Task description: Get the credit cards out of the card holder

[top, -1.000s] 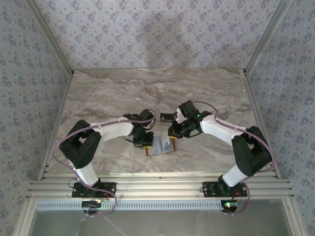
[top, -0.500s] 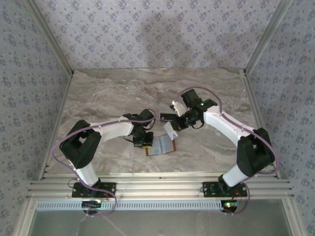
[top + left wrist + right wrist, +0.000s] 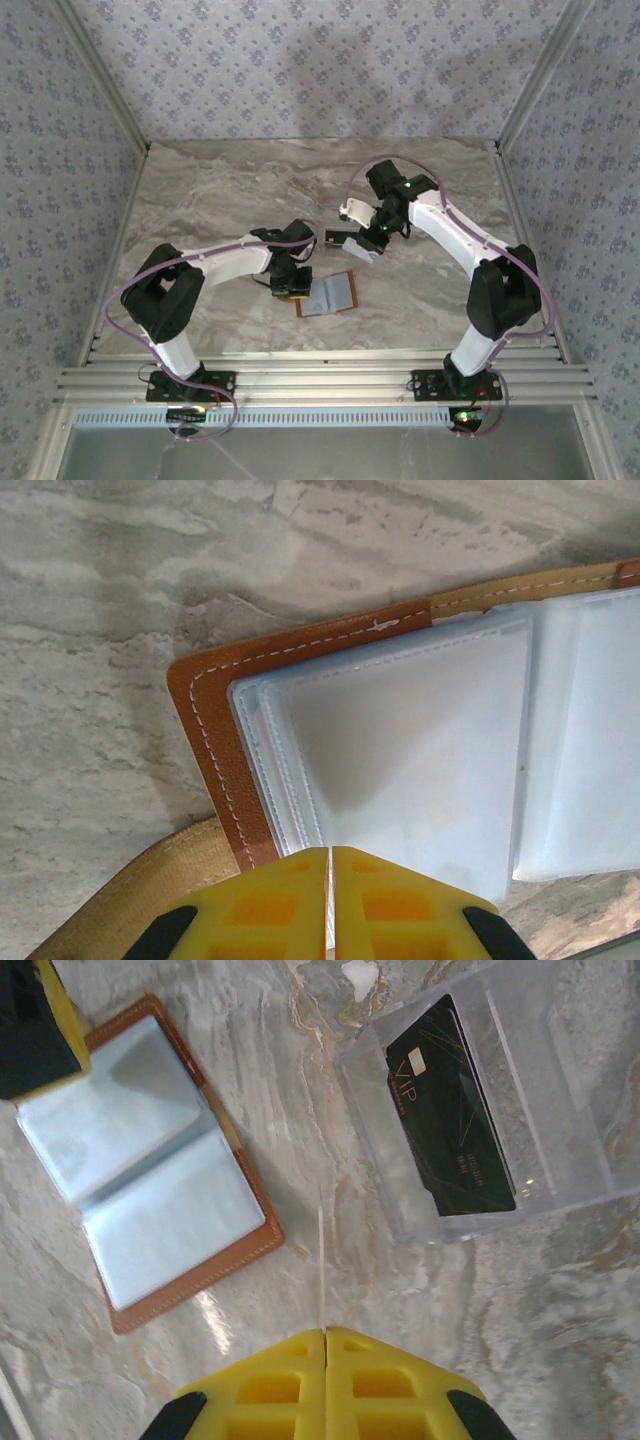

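The card holder (image 3: 335, 295) lies open on the marble, brown with grey-blue clear sleeves (image 3: 420, 770) inside. My left gripper (image 3: 330, 855) is shut on its left edge, pinning it down beside the brown leather border (image 3: 210, 740). My right gripper (image 3: 325, 1332) hovers above the table, shut on a thin pale credit card (image 3: 321, 1260) seen edge-on. From above, that gripper (image 3: 362, 250) is behind and to the right of the holder. A black credit card (image 3: 450, 1105) lies in the clear tray (image 3: 560, 1110). In the right wrist view the open card holder (image 3: 150, 1170) is at the left.
The clear plastic tray stands on the marble just behind the card holder, close to my right gripper. Wallpapered walls and metal rails (image 3: 120, 230) bound the table on three sides. Marble table (image 3: 220, 190) stretches wide at the back left.
My right gripper has risen and drawn back from the card holder toward the far right, with the pale card in it. The left gripper has stayed put on the holder.
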Robot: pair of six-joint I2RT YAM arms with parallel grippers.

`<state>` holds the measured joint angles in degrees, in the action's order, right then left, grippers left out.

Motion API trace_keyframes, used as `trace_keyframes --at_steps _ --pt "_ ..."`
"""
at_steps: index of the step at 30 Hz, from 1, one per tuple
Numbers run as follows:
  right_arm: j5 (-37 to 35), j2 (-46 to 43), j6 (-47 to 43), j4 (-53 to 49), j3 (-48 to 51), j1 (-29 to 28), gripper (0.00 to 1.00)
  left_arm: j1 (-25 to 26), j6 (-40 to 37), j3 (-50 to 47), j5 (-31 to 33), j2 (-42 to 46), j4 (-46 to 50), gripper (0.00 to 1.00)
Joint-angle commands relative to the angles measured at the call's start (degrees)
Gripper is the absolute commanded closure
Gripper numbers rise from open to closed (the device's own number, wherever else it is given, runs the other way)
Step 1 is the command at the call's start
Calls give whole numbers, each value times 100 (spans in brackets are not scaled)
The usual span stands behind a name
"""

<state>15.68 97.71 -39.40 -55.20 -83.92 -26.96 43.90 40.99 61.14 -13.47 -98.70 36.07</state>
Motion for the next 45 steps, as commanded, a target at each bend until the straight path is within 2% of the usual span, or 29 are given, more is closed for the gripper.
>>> trace_keyframes --at_steps 1,10,15,23,32,45 --pt "-264 316 -933 -430 -527 31 100 30 -109 180 64 69 221 89" --pt "-555 1311 -1660 -1237 -2121 7 100 28 -55 113 158 247 247 88" --pt "-631 1876 -1757 -1555 -3045 -53 100 31 19 20 200 342 243 89" --pt "-732 2617 -1855 -1831 -4002 -174 100 31 84 -66 216 404 234 89" --pt "-745 3359 -1870 -2089 -4657 -251 100 26 98 -104 219 403 200 88" --pt "-645 3840 -1860 -2284 -4637 -323 100 26 114 -204 213 404 144 89"
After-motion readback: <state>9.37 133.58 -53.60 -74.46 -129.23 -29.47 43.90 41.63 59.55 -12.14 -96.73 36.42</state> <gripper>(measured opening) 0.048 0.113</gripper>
